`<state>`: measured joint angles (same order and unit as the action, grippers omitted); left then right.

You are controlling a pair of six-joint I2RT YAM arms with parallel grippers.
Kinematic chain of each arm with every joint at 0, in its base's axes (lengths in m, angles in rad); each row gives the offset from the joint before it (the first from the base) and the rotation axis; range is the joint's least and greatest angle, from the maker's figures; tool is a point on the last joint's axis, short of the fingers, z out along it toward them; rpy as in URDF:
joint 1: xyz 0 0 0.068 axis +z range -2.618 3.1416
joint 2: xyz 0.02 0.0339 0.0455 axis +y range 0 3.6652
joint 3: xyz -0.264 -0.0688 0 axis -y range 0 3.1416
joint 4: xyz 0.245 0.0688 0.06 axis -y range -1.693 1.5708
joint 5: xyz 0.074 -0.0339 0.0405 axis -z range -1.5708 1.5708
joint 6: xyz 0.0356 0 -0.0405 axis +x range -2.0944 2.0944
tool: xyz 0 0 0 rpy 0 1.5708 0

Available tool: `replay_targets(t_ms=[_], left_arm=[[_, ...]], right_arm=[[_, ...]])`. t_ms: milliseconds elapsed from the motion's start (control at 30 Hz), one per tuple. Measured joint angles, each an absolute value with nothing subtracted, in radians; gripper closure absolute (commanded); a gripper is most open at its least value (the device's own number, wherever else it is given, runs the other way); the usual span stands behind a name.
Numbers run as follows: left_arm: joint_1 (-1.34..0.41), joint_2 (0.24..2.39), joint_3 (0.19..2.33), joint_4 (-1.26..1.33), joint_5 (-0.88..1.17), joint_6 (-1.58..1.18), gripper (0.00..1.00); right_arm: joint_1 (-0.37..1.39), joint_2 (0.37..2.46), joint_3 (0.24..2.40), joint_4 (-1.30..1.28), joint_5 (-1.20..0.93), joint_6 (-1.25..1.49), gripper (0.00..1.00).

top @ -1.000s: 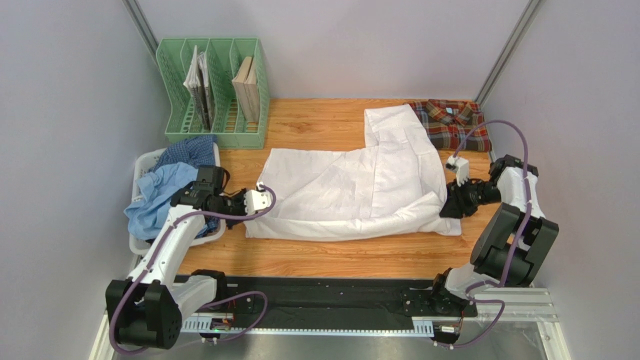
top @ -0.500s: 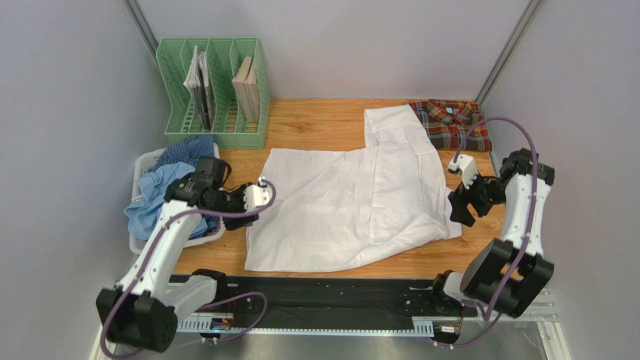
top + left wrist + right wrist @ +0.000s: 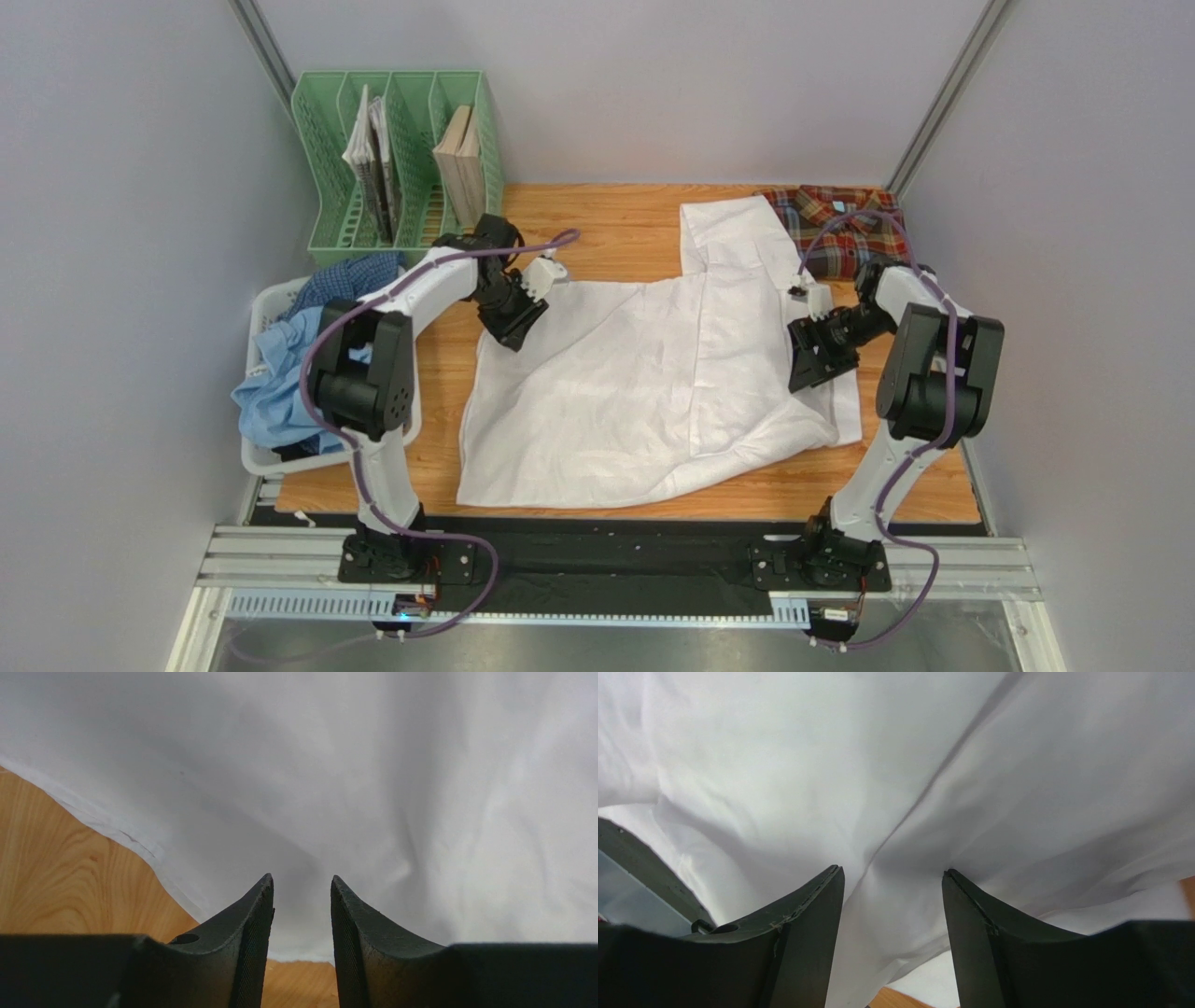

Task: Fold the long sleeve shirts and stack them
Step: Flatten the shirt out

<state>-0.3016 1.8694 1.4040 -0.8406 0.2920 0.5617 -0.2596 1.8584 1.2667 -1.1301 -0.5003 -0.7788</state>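
Note:
The white shirt [image 3: 659,378] lies spread on the wooden table, one sleeve reaching to the back. My left gripper [image 3: 508,319] is open and empty over the shirt's back left corner; in the left wrist view [image 3: 302,889] the white cloth [image 3: 365,777] and its hem lie under it. My right gripper [image 3: 811,357] is open and empty over the shirt's right edge, with folded white cloth [image 3: 913,777] under it in the right wrist view [image 3: 892,882]. The plaid shirt [image 3: 842,231] lies folded at the back right. Light blue [image 3: 288,371] and dark blue checked [image 3: 351,280] shirts sit in the basket.
A white plastic basket [image 3: 269,301] stands at the table's left edge. A green file rack [image 3: 400,175] with books stands at the back left. Bare wood [image 3: 603,224] shows behind the shirt and along the front edge.
The white shirt's near edge has dropped flat toward the front. Both grippers have let go of it and moved toward the back, the left one to the shirt's back left corner.

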Motion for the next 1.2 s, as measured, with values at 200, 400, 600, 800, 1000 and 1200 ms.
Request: replay_targets(t_ms=[200, 400, 600, 800, 1000, 1200], left_arm=[[-0.301, 2.135, 1.657, -0.870, 0.173, 0.490, 0.73], [-0.289, 2.275, 1.869, -0.947, 0.057, 0.446, 0.79], [-0.252, 2.333, 1.969, -0.999, -0.023, 0.413, 0.79], [-0.236, 2.284, 1.894, -0.973, 0.015, 0.408, 0.60], [-0.293, 2.186, 1.815, -0.967, 0.075, 0.417, 0.55], [-0.350, 2.219, 1.829, -0.952, 0.050, 0.414, 0.62]], right_arm=[[-0.259, 1.987, 1.379, -1.110, -0.447, -0.680, 0.42], [-0.249, 2.080, 1.533, -1.121, -0.415, -0.609, 0.41], [-0.243, 2.088, 1.568, -1.083, -0.402, -0.603, 0.40], [-0.255, 1.973, 1.433, -1.089, -0.373, -0.669, 0.39], [-0.283, 1.912, 1.370, -1.114, -0.360, -0.724, 0.41], [-0.297, 1.919, 1.315, -1.145, -0.326, -0.774, 0.42]])
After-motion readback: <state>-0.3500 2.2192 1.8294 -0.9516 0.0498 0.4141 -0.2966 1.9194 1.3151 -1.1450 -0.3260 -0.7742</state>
